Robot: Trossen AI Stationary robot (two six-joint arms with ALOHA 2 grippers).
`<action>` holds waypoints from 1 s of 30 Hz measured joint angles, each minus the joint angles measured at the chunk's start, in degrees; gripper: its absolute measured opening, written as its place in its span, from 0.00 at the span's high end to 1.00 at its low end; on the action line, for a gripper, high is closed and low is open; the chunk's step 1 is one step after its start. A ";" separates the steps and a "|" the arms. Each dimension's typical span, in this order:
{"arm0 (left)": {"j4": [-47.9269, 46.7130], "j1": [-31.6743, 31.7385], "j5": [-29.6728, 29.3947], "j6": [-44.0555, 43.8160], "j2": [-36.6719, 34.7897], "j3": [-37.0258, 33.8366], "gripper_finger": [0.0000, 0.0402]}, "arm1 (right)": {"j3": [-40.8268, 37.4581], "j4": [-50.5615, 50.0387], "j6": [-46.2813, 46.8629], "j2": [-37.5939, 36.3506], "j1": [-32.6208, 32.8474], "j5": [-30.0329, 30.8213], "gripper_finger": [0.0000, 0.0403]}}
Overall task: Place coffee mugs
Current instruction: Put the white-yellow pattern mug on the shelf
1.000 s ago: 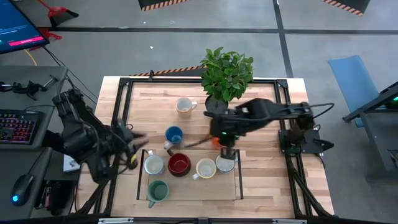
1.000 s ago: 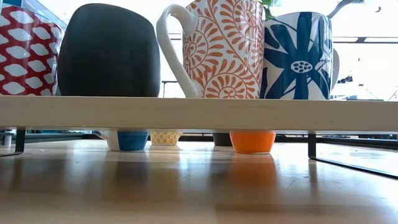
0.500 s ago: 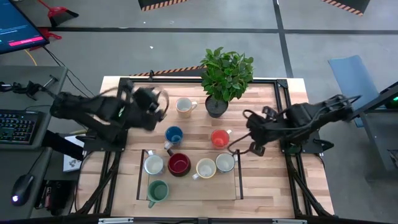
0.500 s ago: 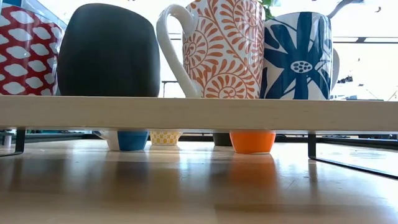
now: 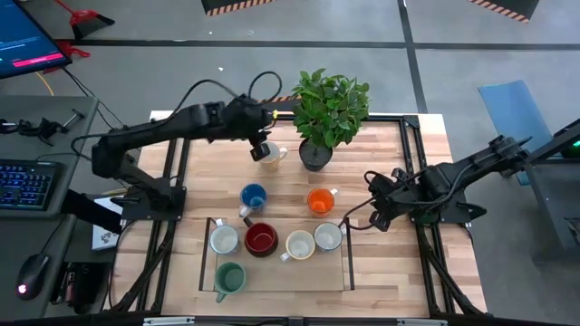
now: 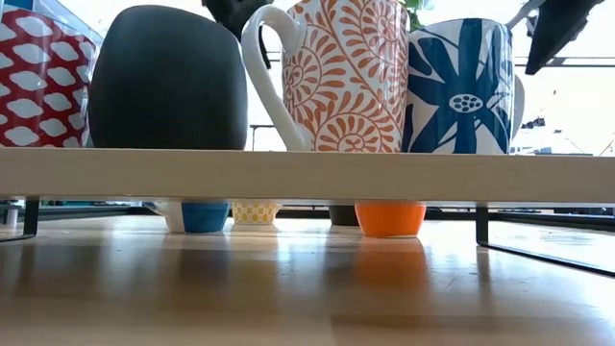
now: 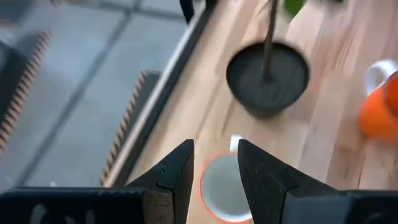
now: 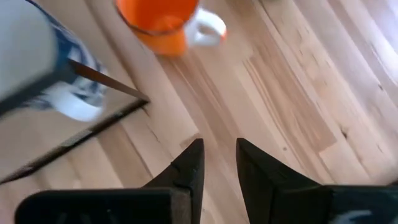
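At the near edge of the tabletop, the raised board (image 5: 299, 276) carries five coffee mugs, among them the teal mug (image 5: 229, 277) and the dark red mug (image 5: 261, 239). Just beyond it the orange mug (image 5: 319, 201) now stands free. The right end effector (image 8: 218, 144), which hung over it a second ago, has pulled back towards the right edge, narrowly parted and empty. The blue mug (image 5: 254, 196) waits beside it. Farther on, the left end effector (image 7: 215, 144) has swung in from the left edge and hovers, fingers apart, over the cream mug (image 5: 270, 153) beside the plant pot (image 5: 315, 156), probably the next pick.
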 joint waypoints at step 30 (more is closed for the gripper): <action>-8.14 8.56 7.56 -7.48 13.38 -0.02 0.72 | -7.32 2.52 3.92 -0.02 -0.04 1.16 0.82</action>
